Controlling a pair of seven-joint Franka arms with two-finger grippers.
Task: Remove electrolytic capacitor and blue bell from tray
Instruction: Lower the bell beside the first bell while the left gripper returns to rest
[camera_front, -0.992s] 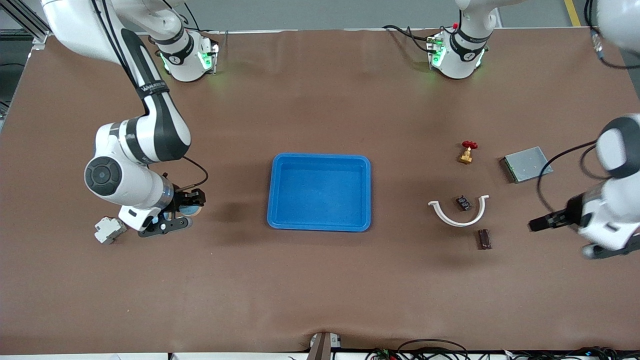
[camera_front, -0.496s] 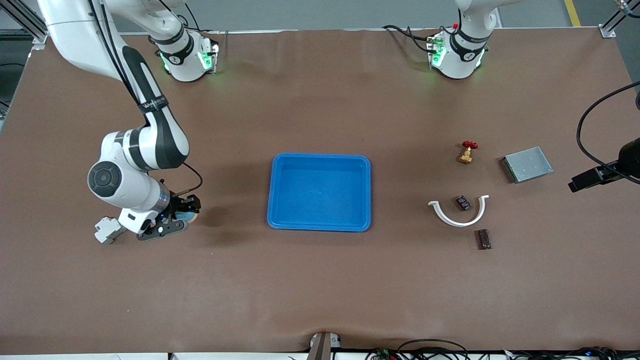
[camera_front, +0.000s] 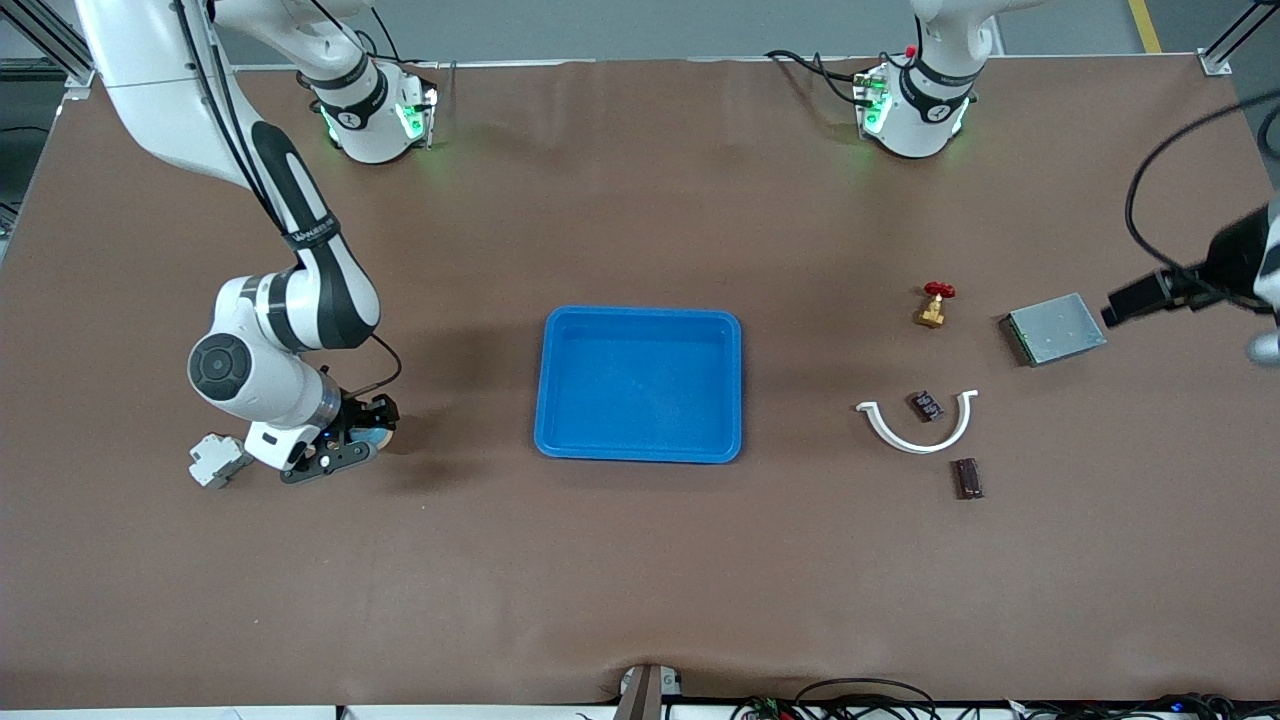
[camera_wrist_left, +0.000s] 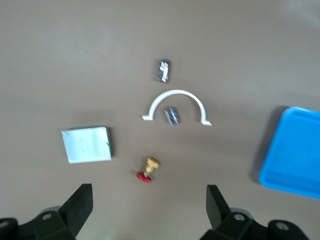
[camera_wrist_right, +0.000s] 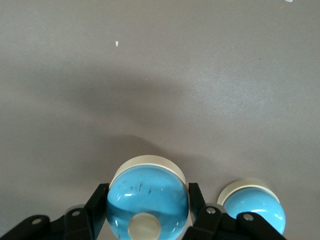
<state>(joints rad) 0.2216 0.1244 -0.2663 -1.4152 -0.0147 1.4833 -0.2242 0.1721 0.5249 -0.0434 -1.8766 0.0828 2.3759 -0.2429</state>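
Left arm has swung since half a second ago, from the table edge toward the plate (camera_front: 1055, 328). The right arm barely shifted, staying low at about 8 o'clock from the tray (camera_front: 640, 450).

Bell (camera_wrist_right: 147, 197): glossy blue dome on a cream base, with a cream button on top. It sits at 8 to 9 o'clock from the tray, toward the right arm's end of the table. I cannot tell whether it rests on the table or is just off it. The right wrist view shows a second dome (camera_wrist_right: 252, 205), same blue and cream, just beside it.

Right gripper (camera_front: 350, 440): jaws narrowed onto the bell, one black finger pressed on each side of the dome. A grey block (camera_front: 215, 460) lies at 9 o'clock of the gripper, near it but apart.

Left gripper (camera_wrist_left: 148, 189): jaws spread wide, nothing between them. It hangs over the table near the valve (camera_wrist_left: 148, 170) and the plate.

At 3 o'clock from the tray:
- White clip (camera_front: 915, 425), a half ring.
- Dark part (camera_front: 926, 406) inside the clip's curve, not touching it.
- Brown part (camera_front: 966, 478) at 5 o'clock of the clip, apart from it.
- Valve, brass with a red handle, at 12 o'clock of the clip.
- Plate, grey metal, at 3 o'clock of the valve.

I cannot tell which small part is the capacitor.
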